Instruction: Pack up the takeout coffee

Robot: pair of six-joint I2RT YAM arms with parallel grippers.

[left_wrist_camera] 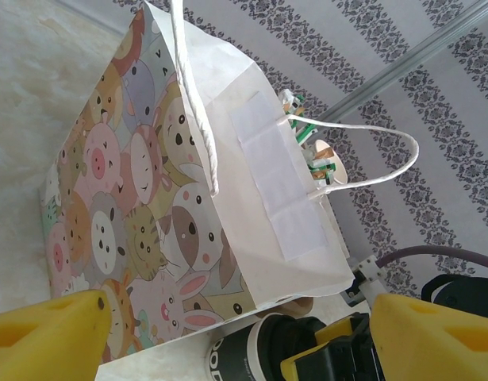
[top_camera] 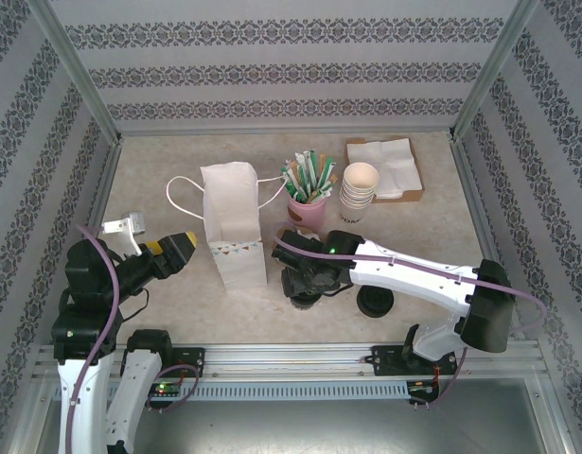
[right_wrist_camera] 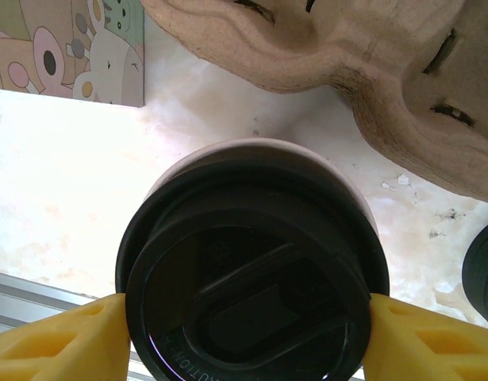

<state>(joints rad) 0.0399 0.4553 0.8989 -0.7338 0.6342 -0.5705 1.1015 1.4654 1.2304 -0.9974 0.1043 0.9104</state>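
Observation:
The takeout coffee (right_wrist_camera: 251, 262), a dark cup with a round black lid, sits between the yellow fingers (right_wrist_camera: 61, 337) of my right gripper (right_wrist_camera: 247, 325), which are still open on both sides of the lid. From above, that gripper (top_camera: 305, 282) is low over the table, just right of the white paper bag (top_camera: 234, 227). The bag stands upright with its mouth open; its cartoon-animal side (left_wrist_camera: 140, 230) faces my left gripper (left_wrist_camera: 244, 337). My left gripper (top_camera: 177, 251) is open beside the bag's left face with nothing in it. The cup (left_wrist_camera: 244, 357) shows past the bag's lower corner.
A loose flat black lid (top_camera: 376, 303) lies right of the cup. Behind stand a pink cup of stirrers (top_camera: 308, 200), a stack of cream paper cups (top_camera: 359, 194) and napkins in a tray (top_camera: 385, 165). A pulp cup carrier (right_wrist_camera: 347, 63) lies just beyond the coffee.

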